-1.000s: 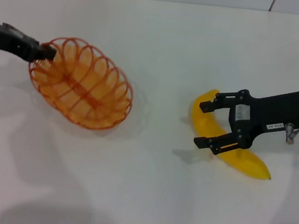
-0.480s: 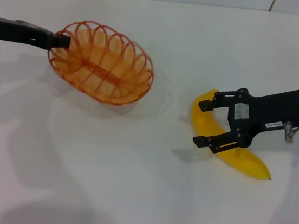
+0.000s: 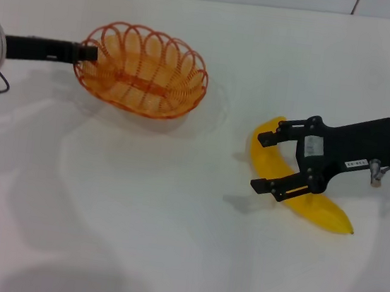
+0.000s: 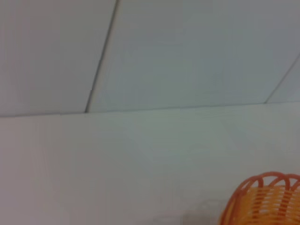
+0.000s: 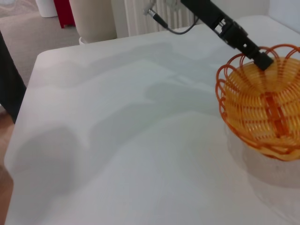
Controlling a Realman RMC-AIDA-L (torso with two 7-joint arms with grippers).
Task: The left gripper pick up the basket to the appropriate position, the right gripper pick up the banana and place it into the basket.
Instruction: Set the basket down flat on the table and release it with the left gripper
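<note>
White table [image 3: 169, 242] carries 1 yellow banana [image 3: 316, 204] at right. Can't tell whether the orange wire basket [image 3: 143, 75], far-left, rests on it or is off the surface.

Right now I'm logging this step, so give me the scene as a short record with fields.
left claw: shut on the basket's rim at its left end
basket: held lifted and tilted above the table, nothing in it
right claw: open, fingers above the banana
banana: lying on the table, right of the basket, apart from it
</note>
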